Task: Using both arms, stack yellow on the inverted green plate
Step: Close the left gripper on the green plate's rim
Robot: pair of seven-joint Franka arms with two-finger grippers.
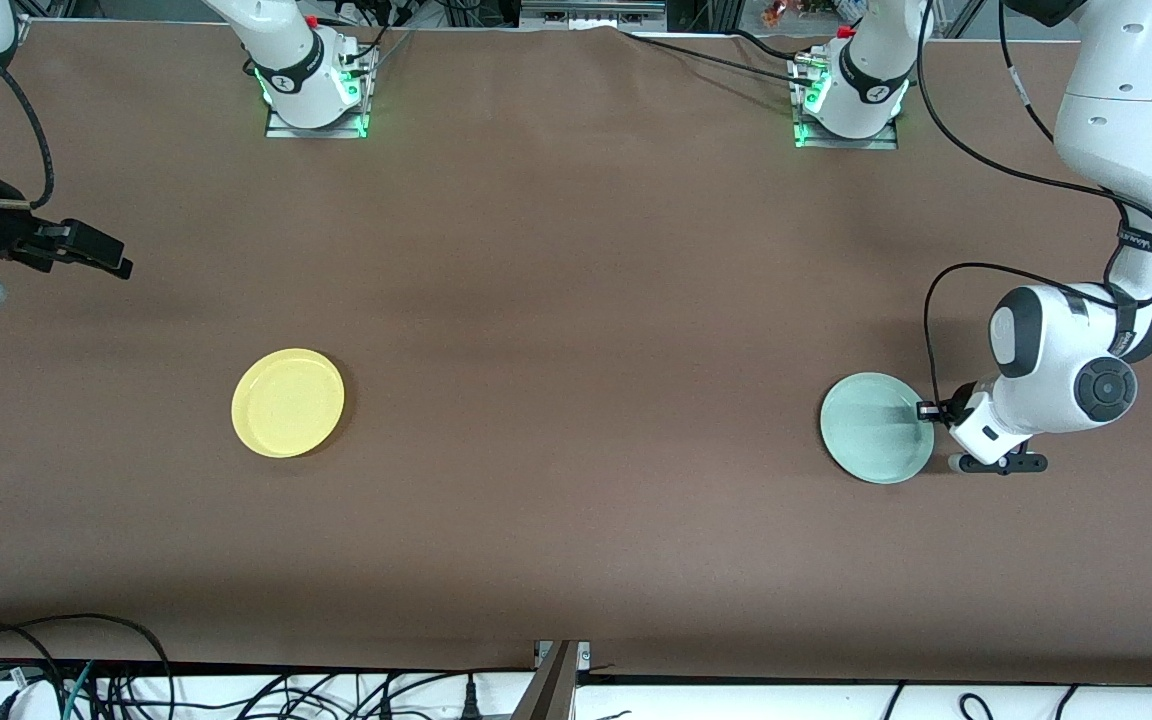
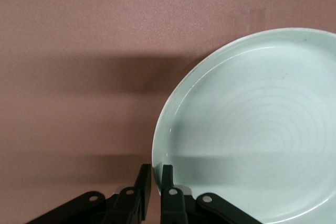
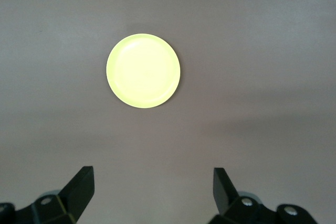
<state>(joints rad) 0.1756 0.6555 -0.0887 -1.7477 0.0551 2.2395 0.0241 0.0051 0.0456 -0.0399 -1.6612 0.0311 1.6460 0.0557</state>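
Observation:
The pale green plate (image 1: 876, 428) lies rim up on the brown table toward the left arm's end; its hollow inside shows in the left wrist view (image 2: 252, 129). My left gripper (image 1: 928, 410) is low at the plate's edge on the side toward the left arm's end. Its fingers are closed on the rim, one inside and one outside (image 2: 155, 174). The yellow plate (image 1: 288, 402) lies rim up toward the right arm's end and shows in the right wrist view (image 3: 143, 70). My right gripper (image 1: 96, 252) (image 3: 152, 187) hangs open and empty above the table edge at its end, apart from the yellow plate.
The two arm bases (image 1: 314, 80) (image 1: 848, 95) stand along the table's edge farthest from the front camera. Cables (image 1: 86, 670) lie off the table's edge nearest the front camera. Bare brown table (image 1: 576, 400) lies between the two plates.

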